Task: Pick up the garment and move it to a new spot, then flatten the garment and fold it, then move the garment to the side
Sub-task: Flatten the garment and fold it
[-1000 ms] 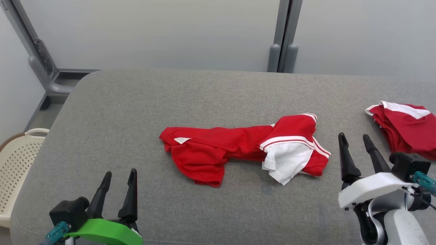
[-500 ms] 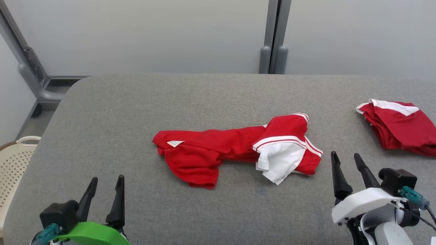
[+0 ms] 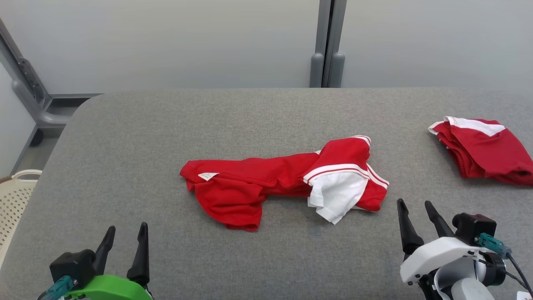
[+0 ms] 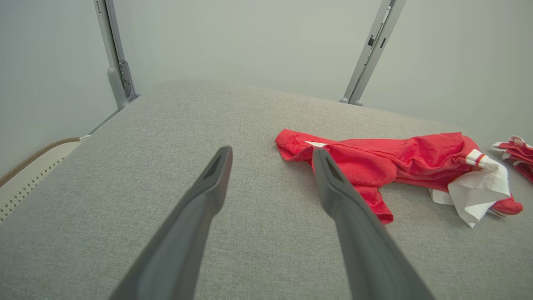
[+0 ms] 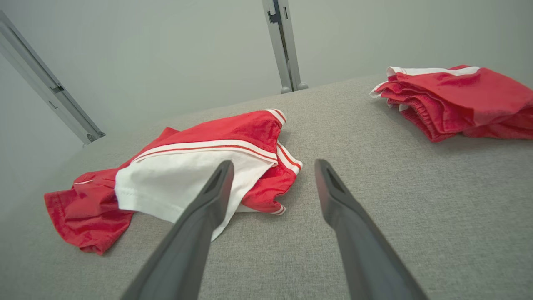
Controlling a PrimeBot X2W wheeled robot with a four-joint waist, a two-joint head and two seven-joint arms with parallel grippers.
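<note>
Garment [image 3: 266, 183]: red with white trim, lying crumpled near the middle of the grey padded bench [image 3: 166, 125], not flattened. Its long axis runs side to side across the head view, roughly parallel to the bench's near edge.

- End toward my left: plain red, with a small white label [image 3: 207, 176] facing up. A loose red flap below it spreads toward me.
- End toward my right: bunched higher, with a white panel [image 3: 335, 193] under red-and-white striped bands. The corner of the panel points toward me.

Left end effector [image 3: 127, 227]: jaws wide apart, holding nothing, hovering over the bench's near left part. It is well apart from the garment. In the left wrist view, the label end sits just past the tip of one of its fingers.

Right end effector [image 3: 414, 202]: jaws wide apart, holding nothing. It is near the garment's striped end, slightly to the right of it and closer to me. In the right wrist view, the white panel lies behind one of its fingers.

Surroundings:
- A folded red-and-white pile [image 3: 479, 150] sits at the bench's far right, well apart from the garment.
- A pale perforated basket [image 3: 16, 196] stands off the bench's left edge, lower down.
- Grey upright posts [image 3: 326, 54] rise behind the bench against a pale wall.
- Bare bench cloth lies between each end effector and the garment.
</note>
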